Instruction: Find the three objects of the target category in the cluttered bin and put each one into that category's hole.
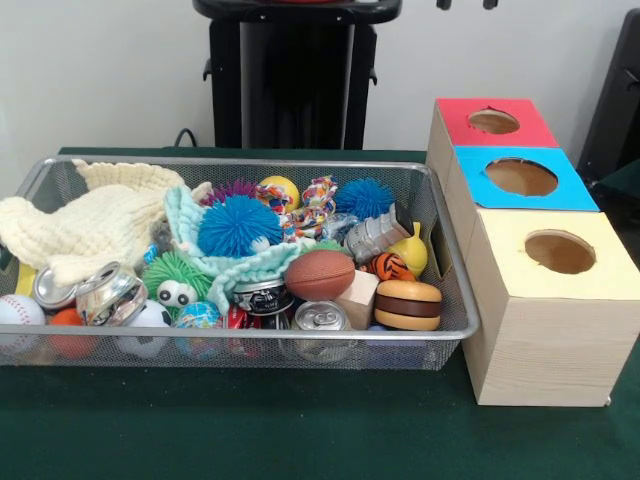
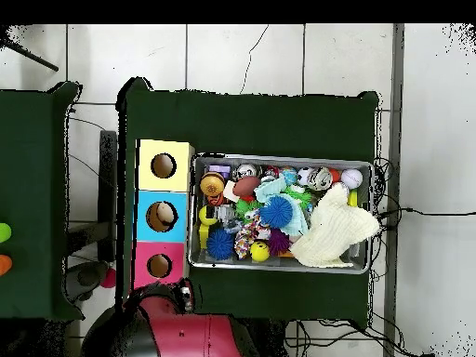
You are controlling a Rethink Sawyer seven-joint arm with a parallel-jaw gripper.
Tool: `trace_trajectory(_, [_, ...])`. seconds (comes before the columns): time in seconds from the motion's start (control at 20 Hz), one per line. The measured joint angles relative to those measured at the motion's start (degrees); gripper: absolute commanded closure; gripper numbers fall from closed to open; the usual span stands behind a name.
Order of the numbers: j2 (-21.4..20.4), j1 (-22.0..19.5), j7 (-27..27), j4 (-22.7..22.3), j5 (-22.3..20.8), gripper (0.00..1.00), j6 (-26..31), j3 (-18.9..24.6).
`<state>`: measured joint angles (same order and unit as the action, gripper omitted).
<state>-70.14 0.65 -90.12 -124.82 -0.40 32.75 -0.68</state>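
Observation:
A wire mesh bin (image 1: 250,162) (image 2: 279,157) holds a jumble of toys. Among them are a blue spiky ball (image 1: 238,226), a small brown football (image 1: 320,274), a baseball (image 1: 18,312) and a yellow ball (image 1: 280,188). An upright silver can (image 1: 322,320) stands at the front and a crushed can (image 1: 108,292) lies to the left. Beside the bin stands a wooden box with a red hole (image 1: 493,121), a blue hole (image 1: 521,177) and a yellow hole (image 1: 560,252). My gripper (image 1: 466,4) shows only as two tips at the top edge above the red hole, open and holding nothing.
A cream knit cloth (image 1: 85,225) covers the bin's left end, and a pale green cloth (image 1: 240,265) lies mid-bin. A wood block (image 1: 357,297) and a burger-shaped toy (image 1: 408,304) sit front right. In the overhead view, something pale shows inside the blue hole (image 2: 164,216).

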Motion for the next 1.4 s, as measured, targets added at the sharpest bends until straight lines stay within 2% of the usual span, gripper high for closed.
trace_trajectory(0.35, [-0.11, -0.25, 0.0, 0.02, -0.28, 0.0, 0.0, -0.21])
trace_trajectory(0.65, [0.74, -2.99, 0.0, 1.0, -1.82, 0.0, 0.0, -0.26])
trace_trajectory(1.1, [4.91, -8.42, 0.0, 5.04, -4.55, 0.0, -0.83, -0.26])
trace_trajectory(1.4, [8.17, -10.46, 0.0, 6.68, -6.98, 0.0, -4.52, -0.22])
